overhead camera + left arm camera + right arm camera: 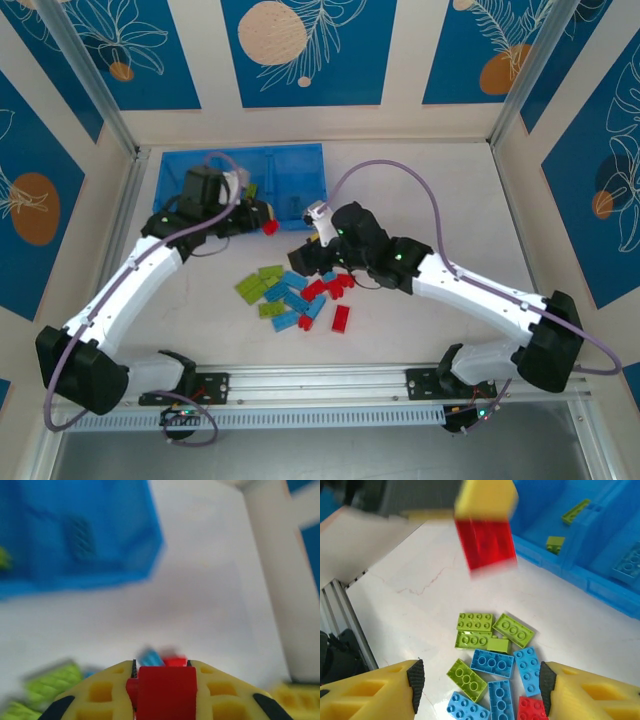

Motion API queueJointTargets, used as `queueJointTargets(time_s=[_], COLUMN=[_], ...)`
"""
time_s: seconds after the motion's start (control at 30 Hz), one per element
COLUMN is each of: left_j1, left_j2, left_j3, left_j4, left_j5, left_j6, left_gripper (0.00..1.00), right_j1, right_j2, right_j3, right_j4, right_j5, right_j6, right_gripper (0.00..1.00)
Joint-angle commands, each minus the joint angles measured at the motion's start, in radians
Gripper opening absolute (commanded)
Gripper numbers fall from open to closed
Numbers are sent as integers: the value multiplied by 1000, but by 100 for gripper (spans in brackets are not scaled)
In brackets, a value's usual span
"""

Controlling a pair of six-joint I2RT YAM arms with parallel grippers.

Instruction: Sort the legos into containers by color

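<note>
My left gripper (266, 224) is shut on a red lego (270, 227), held just off the near edge of the blue tray of containers (290, 165). In the left wrist view the red lego (166, 690) sits clamped between the yellow fingers (102, 692). The right wrist view has it hanging (487, 542) above the loose pile. My right gripper (480, 685) is open over that pile, nothing between its pads. Green legos (475, 622), blue legos (492, 662) and red legos (340, 318) lie mixed on the table. Two green legos (555, 544) lie in one container, and a blue lego (630, 562) lies in the container beside it.
The tray (75, 580) stands at the back left against the wall. A white frame post (280, 580) rises to the right in the left wrist view. An aluminium rail (320, 380) runs along the near table edge. Bare white table lies right of the pile.
</note>
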Motion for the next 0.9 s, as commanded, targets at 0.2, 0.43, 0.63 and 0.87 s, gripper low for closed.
queueJointTargets(time_s=[0.2, 0.43, 0.63, 0.87], left_j1=[357, 441, 443, 392], left_j2=[299, 571, 533, 305], left_j3=[233, 441, 416, 315], left_j4=[2, -70, -52, -73], left_j5=[-294, -277, -315, -214], left_j6=[23, 46, 41, 36], left_gripper=[0, 15, 51, 56], right_j1=[-80, -142, -192, -119], right_j2=[-65, -90, -105, 23], right_j3=[-46, -74, -111, -56], right_j4=[-87, -189, -231, -258], right_j5=[106, 122, 92, 78], right_j6=[135, 212, 267, 153], right_gripper=[66, 66, 67, 69])
